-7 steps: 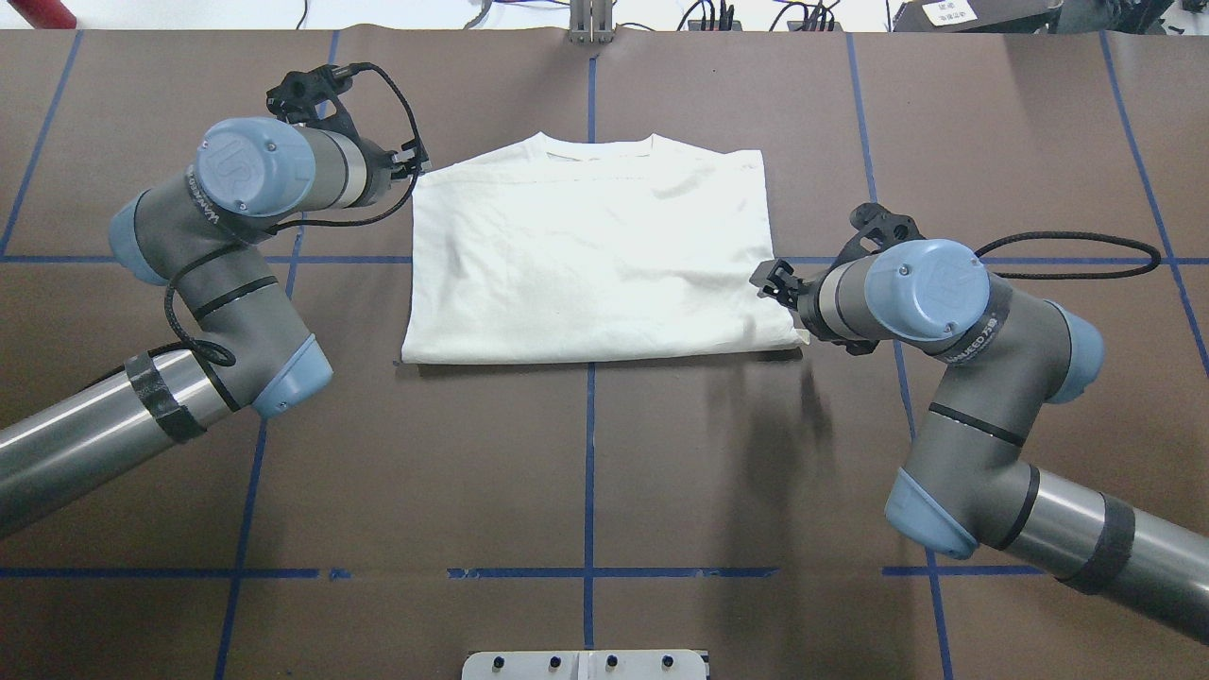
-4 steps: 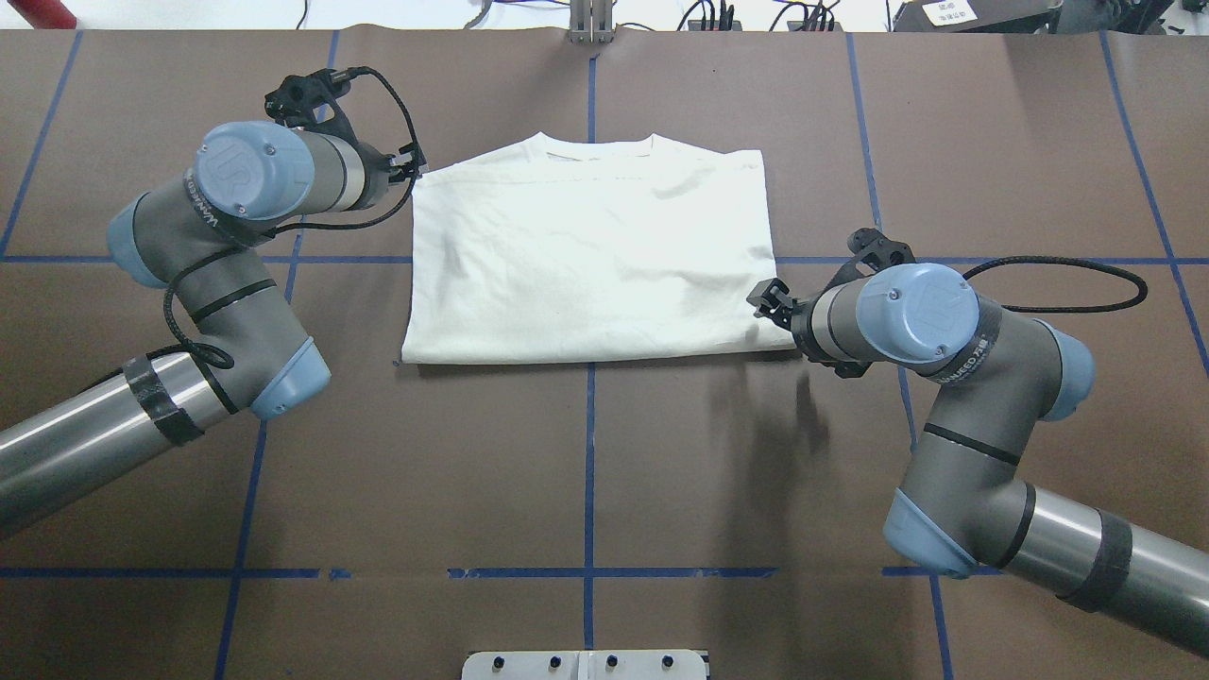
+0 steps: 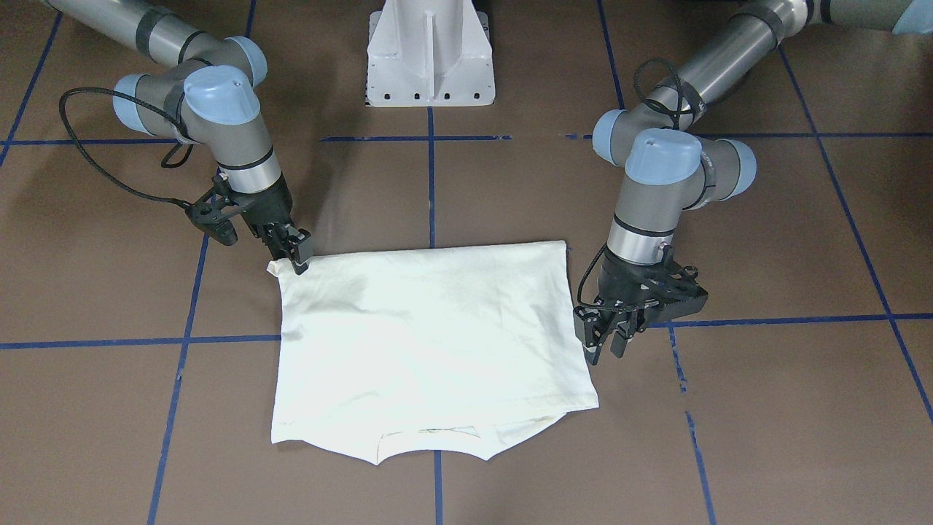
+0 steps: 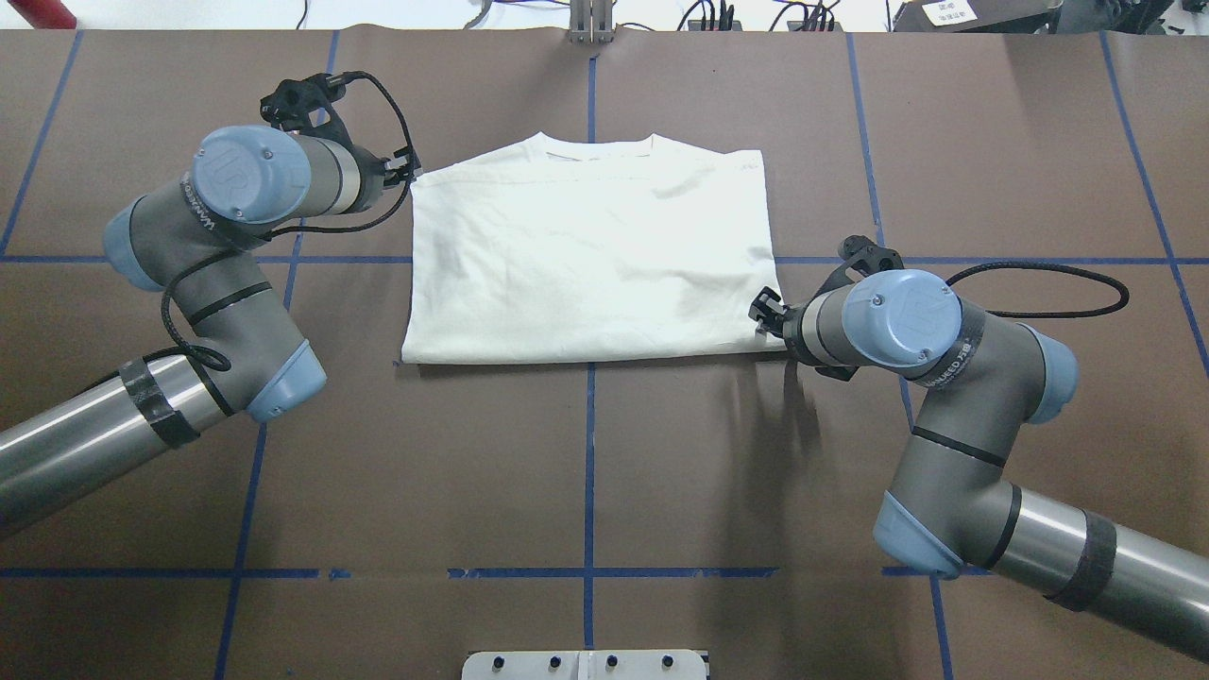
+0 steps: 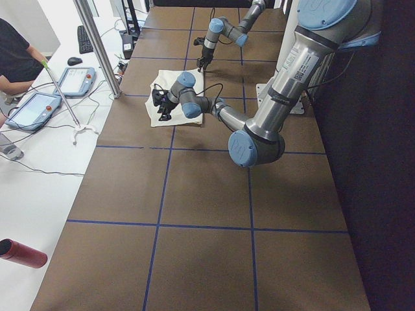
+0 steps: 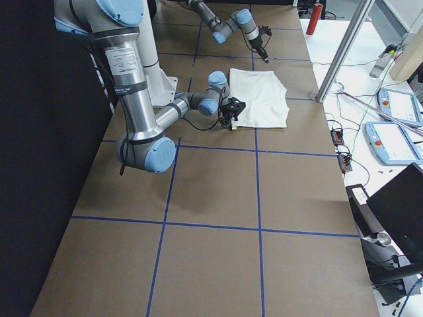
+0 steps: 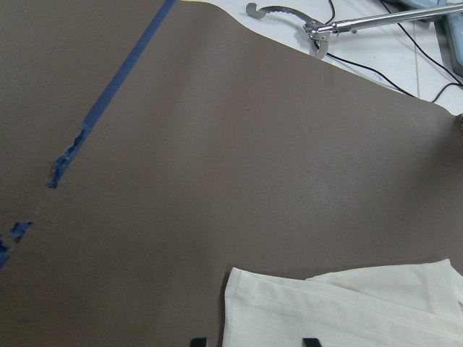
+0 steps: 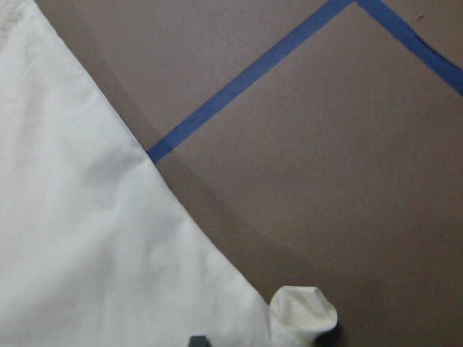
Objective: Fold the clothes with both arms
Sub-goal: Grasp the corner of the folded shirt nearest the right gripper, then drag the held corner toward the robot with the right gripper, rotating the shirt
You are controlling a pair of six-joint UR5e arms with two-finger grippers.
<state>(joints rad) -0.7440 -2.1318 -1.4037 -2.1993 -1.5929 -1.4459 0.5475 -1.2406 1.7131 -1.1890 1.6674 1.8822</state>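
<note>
Front view: the T-shirt (image 3: 430,343) lies flat on the table (image 3: 729,437). It is already a neat box shape with no sleeves sticking out, and the collar (image 3: 430,437) is on the side away from the robot.
Front view, grippers: the left gripper (image 3: 605,343) is just beside one side edge, with its jaws apart. The right gripper (image 3: 297,257) is at a near corner.
Overhead view: one gripper is on each side of the shirt. No cat print shows.
Left wrist view: two black fingertips (image 7: 197,341) stand apart over the shirt's corner, holding nothing.
Right wrist view: one fingertip (image 8: 197,340) shows, and a curled corner (image 8: 304,311) hides the rest. The jaws look apart.
Side views: too small to add more.
Done: I think the sleeve folds are done.
Left: probably grab both sides and fold the shirt in half.
</note>
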